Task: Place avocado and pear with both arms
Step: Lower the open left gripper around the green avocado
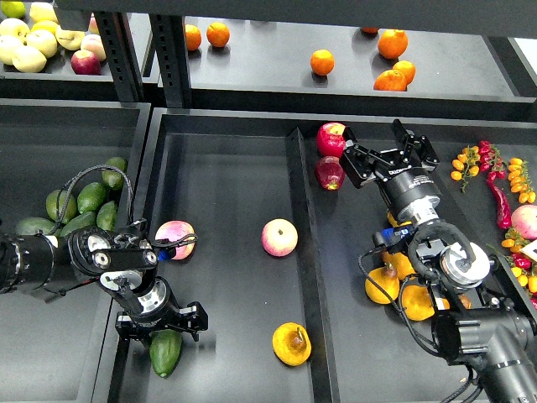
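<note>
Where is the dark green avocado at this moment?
In the head view, the elongated dark green avocado lies low on the left, directly under the left hand, left of the bruised yellow-orange pear.

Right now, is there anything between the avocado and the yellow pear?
No. In the head view, only bare dark tray floor lies between the avocado and the pear.

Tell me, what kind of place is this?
Probably a mock grocery produce stand: dark display trays sorted with oranges, green avocados, and chili peppers, as in a shop.

Bright even overhead light, soft shadows, sharp
</note>
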You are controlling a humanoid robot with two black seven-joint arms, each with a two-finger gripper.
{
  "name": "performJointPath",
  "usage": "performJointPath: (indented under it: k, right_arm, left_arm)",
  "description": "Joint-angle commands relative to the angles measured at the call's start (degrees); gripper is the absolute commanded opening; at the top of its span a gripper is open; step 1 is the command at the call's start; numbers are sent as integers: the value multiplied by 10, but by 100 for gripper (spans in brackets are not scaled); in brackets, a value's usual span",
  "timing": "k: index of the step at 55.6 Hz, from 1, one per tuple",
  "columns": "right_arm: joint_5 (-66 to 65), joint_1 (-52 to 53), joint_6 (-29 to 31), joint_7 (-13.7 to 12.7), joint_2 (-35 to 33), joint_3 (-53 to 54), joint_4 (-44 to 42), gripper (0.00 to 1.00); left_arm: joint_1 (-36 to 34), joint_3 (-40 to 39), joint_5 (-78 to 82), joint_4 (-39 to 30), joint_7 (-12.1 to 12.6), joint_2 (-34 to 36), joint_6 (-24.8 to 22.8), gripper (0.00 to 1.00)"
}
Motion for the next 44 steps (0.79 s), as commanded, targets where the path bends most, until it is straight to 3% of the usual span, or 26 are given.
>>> performJointPath:
  k: [1,16,31,39,44]
  right_arm:
    - [0,0,0,0,0,1,2,100]
    - [0,-5,0,1,0,1,11,100]
    - [0,-7,1,1,0,2,13,100]
    - [0,-13,3,1,0,1,14,100]
    - [0,-13,3,1,0,1,14,100]
  left_arm:
    - [7,0,0,11,0,-1,0,97]
    - [23,-2,0,32,0,-20,0,95]
    - [23,-2,0,42,0,-24,0,79]
    - [23,-8,-3,42,0,-22,0,49]
    - [24,-9,-5,43,0,-21,0,41]
